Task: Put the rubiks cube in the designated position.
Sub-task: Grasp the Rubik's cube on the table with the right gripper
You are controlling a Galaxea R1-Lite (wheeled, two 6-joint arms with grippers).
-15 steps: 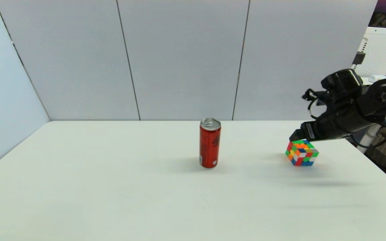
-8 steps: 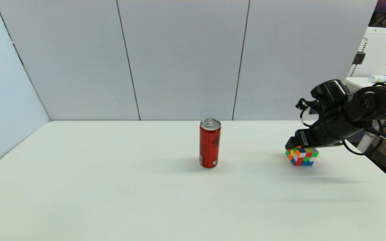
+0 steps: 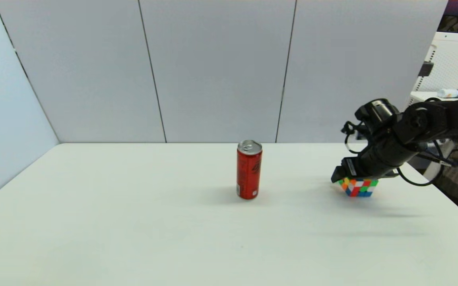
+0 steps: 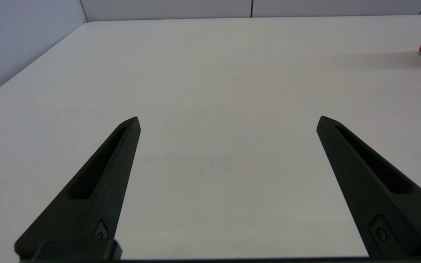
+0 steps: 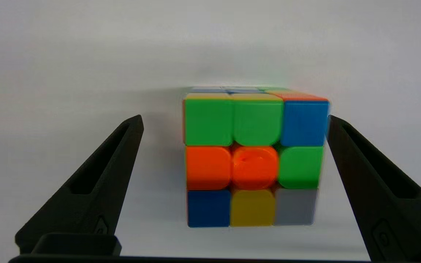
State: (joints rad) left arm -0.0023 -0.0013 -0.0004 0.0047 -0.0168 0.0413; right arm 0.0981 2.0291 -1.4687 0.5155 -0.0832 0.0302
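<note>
The cube [image 3: 358, 187] sits on the table [image 3: 133, 222] near its right edge, well apart from the red can [image 3: 249, 169] standing upright mid-table. Between them lies bare white top, and more of it runs toward me and out to the left. My right gripper [image 5: 234, 122] is low over the cube, fingers spread wide with the cube between them. One finger [image 5: 364, 171] is just beside the cube's blue corner (whether it touches I cannot tell); the other finger [image 5: 101, 175] stands clear with a gap. Nothing is gripped. My left gripper [image 4: 228, 122] hangs over bare table on the left side, fingers wide apart and holding nothing, the can off at the edge of its view.
</note>
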